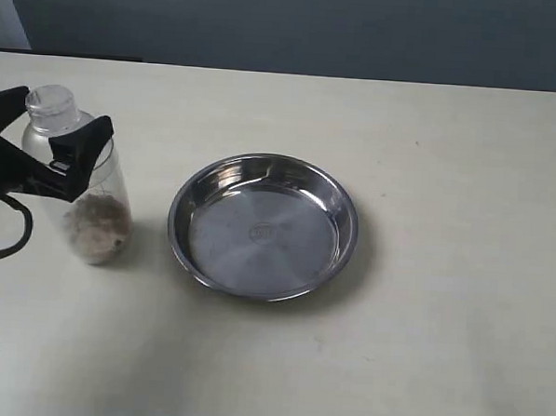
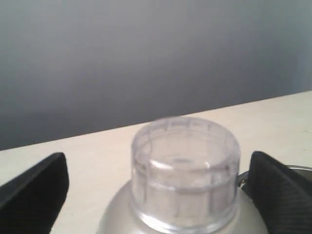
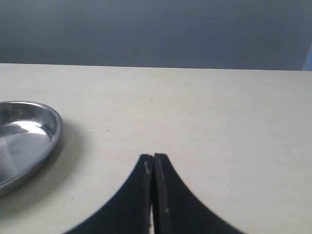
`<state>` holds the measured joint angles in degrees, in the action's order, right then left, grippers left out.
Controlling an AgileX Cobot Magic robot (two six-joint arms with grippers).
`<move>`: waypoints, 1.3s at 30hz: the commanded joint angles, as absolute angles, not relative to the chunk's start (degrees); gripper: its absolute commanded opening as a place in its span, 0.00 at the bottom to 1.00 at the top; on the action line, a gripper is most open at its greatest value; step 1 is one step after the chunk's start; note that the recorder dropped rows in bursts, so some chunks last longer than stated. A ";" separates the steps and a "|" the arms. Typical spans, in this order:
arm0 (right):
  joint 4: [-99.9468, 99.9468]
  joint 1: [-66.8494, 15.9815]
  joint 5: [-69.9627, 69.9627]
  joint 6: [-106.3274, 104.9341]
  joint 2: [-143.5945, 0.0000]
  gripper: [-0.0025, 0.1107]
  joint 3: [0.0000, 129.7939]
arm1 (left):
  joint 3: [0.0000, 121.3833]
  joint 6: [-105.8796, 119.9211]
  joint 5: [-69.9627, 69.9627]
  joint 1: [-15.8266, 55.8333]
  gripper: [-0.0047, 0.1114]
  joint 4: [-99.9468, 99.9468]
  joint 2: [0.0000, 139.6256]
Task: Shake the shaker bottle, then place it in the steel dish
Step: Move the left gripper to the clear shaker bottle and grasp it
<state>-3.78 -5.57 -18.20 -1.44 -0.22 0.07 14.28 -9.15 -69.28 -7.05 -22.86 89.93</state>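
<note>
Nearest the front edge the table (image 1: 439, 347) is bare. Then comes the steel dish (image 1: 287, 218), sitting about mid-table with nothing in it. Just beside it, towards the left edge, the shaker bottle (image 1: 96, 208) stands upright on the table, apart from the dish, with brownish grainy bits (image 1: 98, 228) heaped in its bottom.

The left tool (image 1: 64, 113) is spread wide around the bottle's top, one finger on each side. The left wrist view shows clear gaps between the fingers and the round cap (image 2: 185, 170), so to my eye it has not gripped anything yet. The right tool (image 3: 154, 161) has its fingers pressed together on nothing. It sits high over bare table with the dish's rim off to one side.

My worry is the height of the grasp. The fingers sit up by the domed shoulder, where the plastic tapers. If they close there, the bottle could squirt downward, or slip loose once the shaking starts. A hard shake might also work the cap free and scatter the bits. Later, if the base lands on the dish's sloped side and not on its flat floor, the bottle would probably tip. A bump on the rim could send the dish sliding towards the right edge.
</note>
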 commanded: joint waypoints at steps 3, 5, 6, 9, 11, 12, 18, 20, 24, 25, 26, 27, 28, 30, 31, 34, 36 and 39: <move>-3.70 -5.78 -17.57 -1.49 0.00 0.02 0.00 | 16.47 -8.80 -69.96 -6.75 0.84 -23.52 96.50; -3.70 -5.78 -17.57 -1.49 0.00 0.02 0.00 | 16.86 -8.51 -69.96 -6.75 0.83 -25.05 98.10; -3.70 -5.78 -17.57 -1.49 0.00 0.02 0.00 | 16.83 -8.43 -69.96 -6.75 0.83 -25.64 98.85; -3.70 -5.78 -17.57 -1.49 0.00 0.02 0.00 | 16.83 -8.43 -69.96 -6.75 0.80 -26.75 100.39; -3.70 -5.78 -17.57 -1.49 0.00 0.02 0.00 | 16.83 -8.43 -69.96 -6.75 0.79 -27.67 101.07; -3.70 -5.78 -17.57 -1.49 0.00 0.02 0.00 | 16.83 -8.43 -69.96 -6.75 0.79 -28.22 101.22; -3.70 -5.78 -17.57 -1.49 0.00 0.02 0.00 | 16.83 -8.09 -69.96 -6.75 0.79 -29.42 103.34; -3.70 -5.78 -17.57 -1.49 0.00 0.02 0.00 | 16.83 -7.56 -69.96 -6.75 0.79 -29.42 104.45; -3.70 -5.78 -17.57 -1.49 0.00 0.02 0.00 | 16.83 -6.40 -69.96 -6.75 0.79 -29.42 105.05; -3.70 -5.78 -17.57 -1.49 0.00 0.02 0.00 | 16.83 -6.12 -69.96 -6.75 0.79 -29.42 105.05; -3.70 -5.78 -17.57 -1.49 0.00 0.02 0.00 | 16.83 -6.12 -69.96 -6.75 0.79 -29.42 105.05; -3.70 -5.78 -17.57 -1.49 0.00 0.02 0.00 | 16.83 -6.01 -69.96 -6.75 0.79 -29.42 105.05; -3.70 -5.78 -17.57 -1.49 0.00 0.02 0.00 | 16.83 -6.01 -69.96 -6.75 0.79 -29.42 105.05; -3.70 -5.78 -17.57 -1.49 0.00 0.02 0.00 | 16.83 -6.01 -69.96 -6.75 0.79 -29.53 105.05; -3.70 -5.78 -17.57 -1.49 0.00 0.02 0.00 | 16.83 -6.01 -69.96 -6.75 0.79 -29.53 105.05; -3.70 -5.78 -17.57 -1.49 0.00 0.02 0.00 | 16.83 -6.01 -69.96 -6.75 0.79 -29.53 105.05; -3.70 -5.78 -17.57 -1.49 0.00 0.02 0.00 | 17.02 -6.01 -69.96 -6.75 0.79 -29.51 105.05; -3.70 -5.78 -17.57 -1.49 0.00 0.02 0.00 | 17.55 -6.01 -69.96 -6.75 0.79 -29.51 105.05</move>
